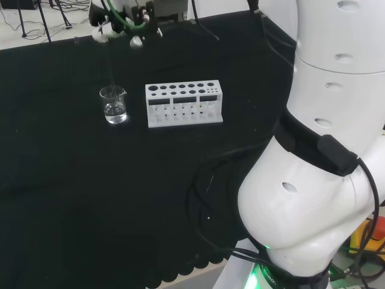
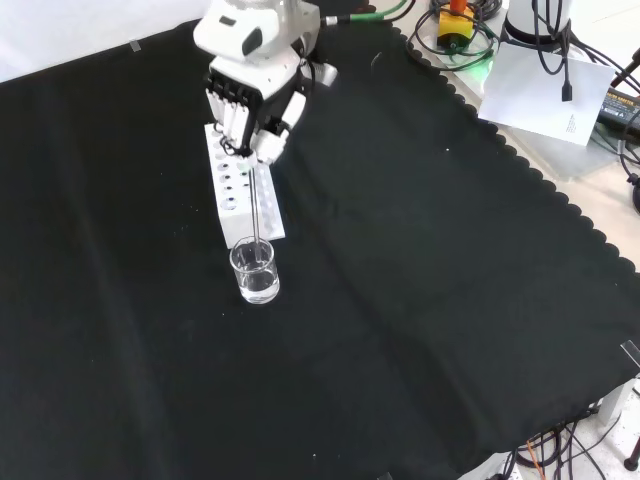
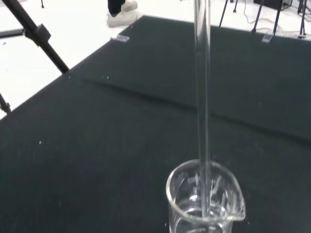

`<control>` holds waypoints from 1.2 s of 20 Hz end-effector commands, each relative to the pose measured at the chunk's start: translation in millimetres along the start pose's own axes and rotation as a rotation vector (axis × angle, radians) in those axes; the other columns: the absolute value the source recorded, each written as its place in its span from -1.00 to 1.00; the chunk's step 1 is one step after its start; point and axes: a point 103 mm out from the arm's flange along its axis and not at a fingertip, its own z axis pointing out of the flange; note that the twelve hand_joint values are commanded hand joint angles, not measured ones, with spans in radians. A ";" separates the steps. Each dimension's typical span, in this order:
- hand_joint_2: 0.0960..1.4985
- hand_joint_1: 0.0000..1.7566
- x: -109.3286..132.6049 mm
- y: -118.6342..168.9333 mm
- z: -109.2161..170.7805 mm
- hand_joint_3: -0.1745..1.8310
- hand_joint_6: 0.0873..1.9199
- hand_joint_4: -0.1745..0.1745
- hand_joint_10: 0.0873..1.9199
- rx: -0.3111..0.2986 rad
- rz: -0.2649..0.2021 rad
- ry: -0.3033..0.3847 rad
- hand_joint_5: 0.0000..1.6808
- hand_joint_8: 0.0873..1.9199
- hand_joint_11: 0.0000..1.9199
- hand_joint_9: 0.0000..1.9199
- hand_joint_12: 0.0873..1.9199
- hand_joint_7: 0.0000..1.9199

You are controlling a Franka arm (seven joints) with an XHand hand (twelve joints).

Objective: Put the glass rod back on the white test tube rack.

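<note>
The hand (image 2: pixel 252 105) hangs high beside the white test tube rack (image 2: pixel 240 195), its fingers curled round the top of a clear glass rod (image 2: pixel 257 205). The rod (image 3: pixel 202 87) runs straight down from the hand, and its lower end stands inside a small glass beaker (image 2: pixel 255 272) with some clear liquid in it. In the head view the hand (image 1: pixel 126 24) is at the top edge, the rod (image 1: pixel 109 66) is a faint line over the beaker (image 1: pixel 114 105), and the rack (image 1: pixel 183 103) stands just right of the beaker. The beaker (image 3: pixel 206 204) shows close up in the wrist view.
The black cloth (image 2: pixel 420 300) covers the bench around the rack and beaker. The arm's white links (image 1: pixel 319 150) stand at the right of the head view. Cables and a white sheet (image 2: pixel 550 90) lie beyond the cloth's scalloped edge in the front view.
</note>
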 end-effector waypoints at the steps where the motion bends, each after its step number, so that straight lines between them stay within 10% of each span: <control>1: 0.41 0.47 -17.6 -12.1 -42.6 -0.83 -0.47 -1.00 -0.07 -0.050 0.034 0.007 0.26 0.19 0.68 0.63 -0.33 0.12; 24: 0.41 0.47 -136.9 -94.5 -71.8 -0.83 -0.47 -1.00 -0.07 -0.088 0.265 -0.005 0.26 0.19 0.68 0.63 -0.33 0.12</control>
